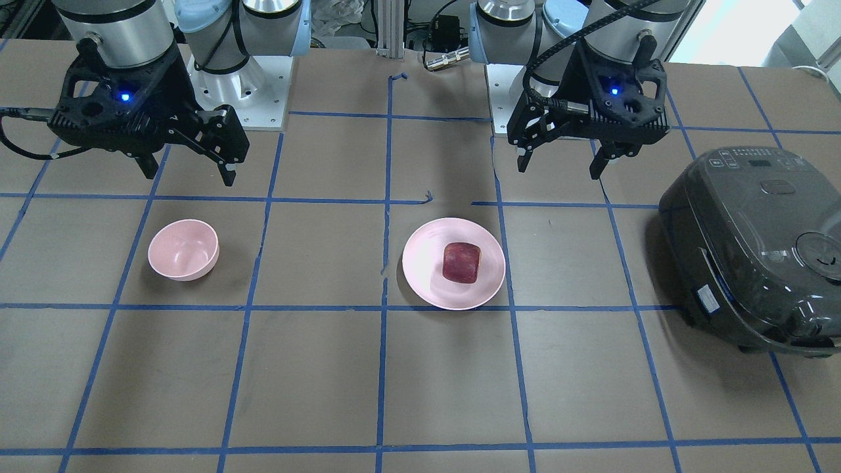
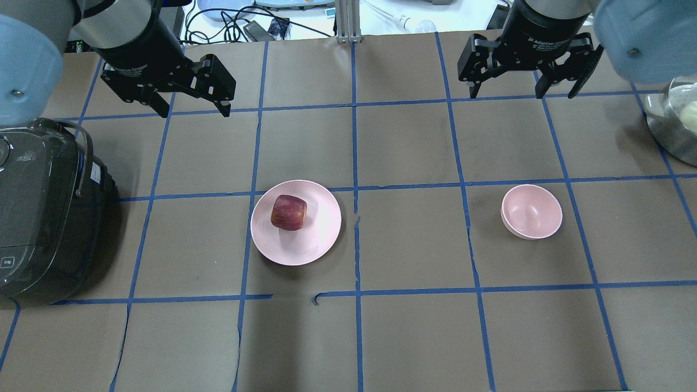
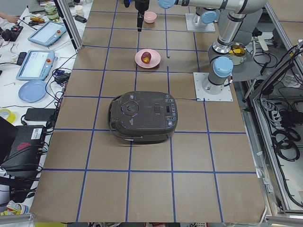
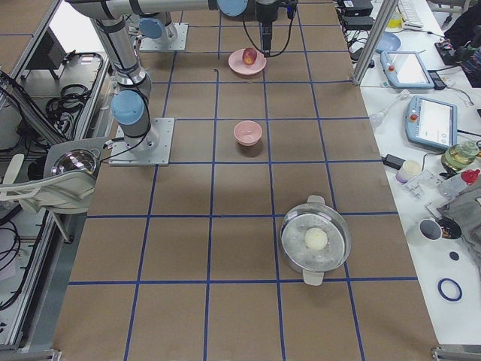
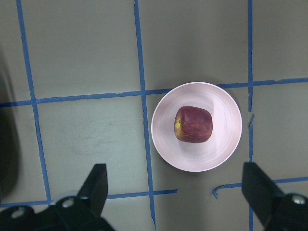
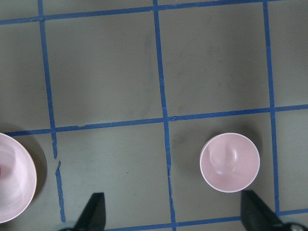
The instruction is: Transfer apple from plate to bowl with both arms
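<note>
The dark red apple (image 2: 289, 212) lies on the pale pink plate (image 2: 321, 239) near the table's middle; both show in the left wrist view, apple (image 5: 193, 125) on plate (image 5: 226, 149). The small pale pink bowl (image 2: 531, 211) stands empty to the plate's right, also in the right wrist view (image 6: 230, 162). My left gripper (image 2: 193, 111) is open and empty, high above the table, behind and left of the plate. My right gripper (image 2: 521, 93) is open and empty, high behind the bowl. In the front view the left gripper (image 1: 560, 169) is on the right, the right gripper (image 1: 189, 175) on the left.
A dark grey rice cooker (image 2: 38, 212) stands at the table's left end, left of the plate. A steel pot with a glass lid (image 2: 675, 120) stands at the right end. Blue tape lines grid the brown table (image 2: 414, 326).
</note>
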